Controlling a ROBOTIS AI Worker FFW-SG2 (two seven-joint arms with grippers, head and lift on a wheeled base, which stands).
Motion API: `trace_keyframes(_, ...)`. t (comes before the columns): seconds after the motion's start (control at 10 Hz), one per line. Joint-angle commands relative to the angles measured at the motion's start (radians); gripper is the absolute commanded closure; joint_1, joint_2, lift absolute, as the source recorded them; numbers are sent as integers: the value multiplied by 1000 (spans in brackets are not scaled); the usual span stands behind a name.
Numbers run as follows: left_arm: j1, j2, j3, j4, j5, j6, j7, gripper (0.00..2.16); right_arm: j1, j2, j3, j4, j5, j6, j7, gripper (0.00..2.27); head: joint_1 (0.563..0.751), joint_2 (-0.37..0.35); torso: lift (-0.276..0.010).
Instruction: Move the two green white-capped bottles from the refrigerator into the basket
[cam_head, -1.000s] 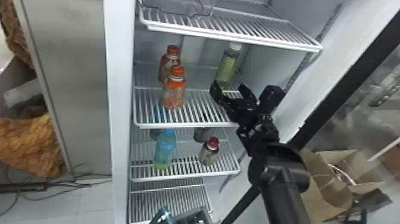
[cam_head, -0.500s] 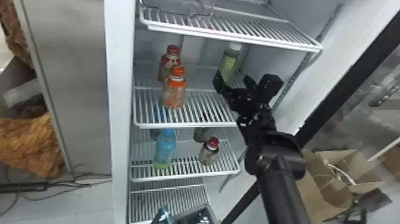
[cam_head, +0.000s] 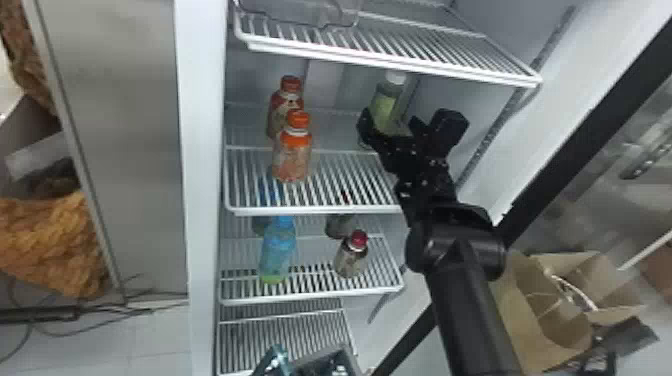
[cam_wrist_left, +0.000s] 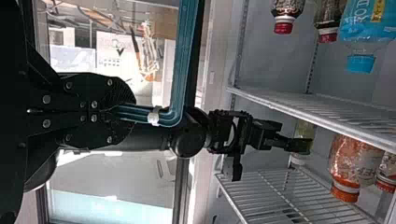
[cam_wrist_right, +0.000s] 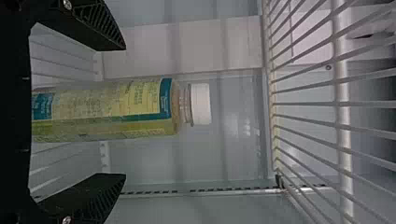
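Note:
Around the green white-capped bottle, upright on the refrigerator's middle shelf, my right gripper is open, a finger on each side. In the right wrist view the bottle lies between the spread fingers of that gripper, with gaps on both sides. The left wrist view has my left gripper shut next to the teal handle of the basket. At the bottom of the head view is the basket, below the shelves; its contents are hard to make out.
Two orange-capped bottles stand left on the same shelf. One shelf down are a blue bottle and a red-capped bottle, with others behind. A wire shelf hangs above the right gripper. The open door's black frame runs along the right.
My right gripper has moved deeper into the refrigerator, and its open fingers have come around the green bottle. The basket is still at the bottom of the head view.

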Motion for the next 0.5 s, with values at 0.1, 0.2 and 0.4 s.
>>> trace_keyframes(0.1, -3, 2, -2, 0, 2, -2, 0, 1216, -61, -7, 12, 89, 16, 4, -7, 73, 695, -350, -4)
trace_keyframes(0.2, -3, 0, -2, 0, 2, -2, 0, 1216, -78, -10, 20, 118, 16, 7, -7, 73, 695, -350, -4)
trace_keyframes(0.4, -3, 0, -4, 0, 4, -2, 0, 1216, -97, -10, 26, 143, 18, 26, -8, 173, 695, -350, -4)
